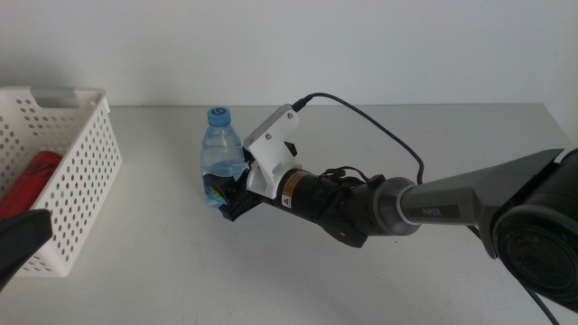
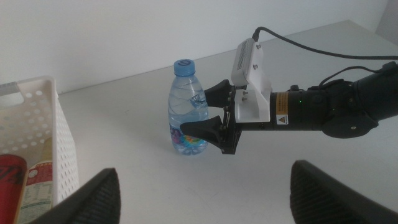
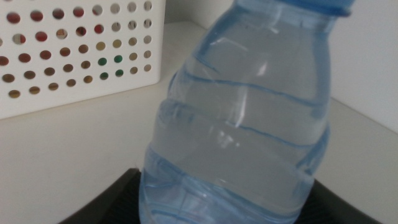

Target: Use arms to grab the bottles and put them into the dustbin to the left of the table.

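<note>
Surroundings: white perforated dustbin at the table's left end, red can and yellow tea bottle inside; well apart from the water bottle.
Water bottle: clear, blue cap, upright just above the table, colourful label low.
Right gripper: jaws holding the bottle's lower half.
Left gripper: spread wide, waiting near the dustbin.
Right wrist view: bottle fills frame.

We look down at a slant in the middle view and see part of the tabletop and the wall behind it. From the left wrist we look low across it, from a bit away, at the water bottle and the basket. From the right wrist we are right up close. All three show that bottle and basket.
</note>
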Controlling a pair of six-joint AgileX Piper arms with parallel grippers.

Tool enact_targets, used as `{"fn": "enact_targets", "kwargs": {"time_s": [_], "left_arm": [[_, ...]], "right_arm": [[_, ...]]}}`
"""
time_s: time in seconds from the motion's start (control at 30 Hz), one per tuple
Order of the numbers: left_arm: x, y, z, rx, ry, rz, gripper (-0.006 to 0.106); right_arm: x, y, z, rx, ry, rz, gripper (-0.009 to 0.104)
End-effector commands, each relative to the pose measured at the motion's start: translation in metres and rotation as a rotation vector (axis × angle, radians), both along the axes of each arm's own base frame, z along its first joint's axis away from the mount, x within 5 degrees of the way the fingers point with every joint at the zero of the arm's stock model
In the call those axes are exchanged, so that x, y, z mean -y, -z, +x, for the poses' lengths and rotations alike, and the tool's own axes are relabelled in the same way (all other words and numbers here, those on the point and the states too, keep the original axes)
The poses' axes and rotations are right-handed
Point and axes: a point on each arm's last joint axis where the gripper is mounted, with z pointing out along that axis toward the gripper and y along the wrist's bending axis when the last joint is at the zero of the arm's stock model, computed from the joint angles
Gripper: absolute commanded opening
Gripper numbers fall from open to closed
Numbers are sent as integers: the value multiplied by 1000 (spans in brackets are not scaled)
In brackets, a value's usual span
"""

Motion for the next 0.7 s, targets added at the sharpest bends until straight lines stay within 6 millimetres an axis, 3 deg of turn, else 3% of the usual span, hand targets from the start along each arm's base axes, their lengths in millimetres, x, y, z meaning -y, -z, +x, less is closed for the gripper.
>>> {"fn": "enact_targets", "kwargs": {"time_s": [0.0, 0.13, 0.23, 0.33, 0.5, 0.6, 0.67], "left_arm": [[1, -13, 2, 78, 3, -47, 93], [1, -13, 2, 78, 3, -47, 93], [1, -13, 2, 78, 3, -47, 93], [1, -13, 2, 78, 3, -47, 93], [1, -13, 2, 78, 3, -47, 93], [1, -13, 2, 78, 3, -47, 93], [1, -13, 2, 78, 3, -47, 93]], "right_arm": [[-4, -58, 2, 171, 1, 165, -1], [-2, -52, 6, 137, 56, 172, 0], [0, -51, 8, 118, 88, 174, 9], [-2, -51, 6, 111, 79, 155, 28], [-2, -58, 3, 70, 82, 140, 71], [-1, -71, 0, 12, 97, 135, 85], [2, -81, -4, -59, 118, 109, 86]]}}
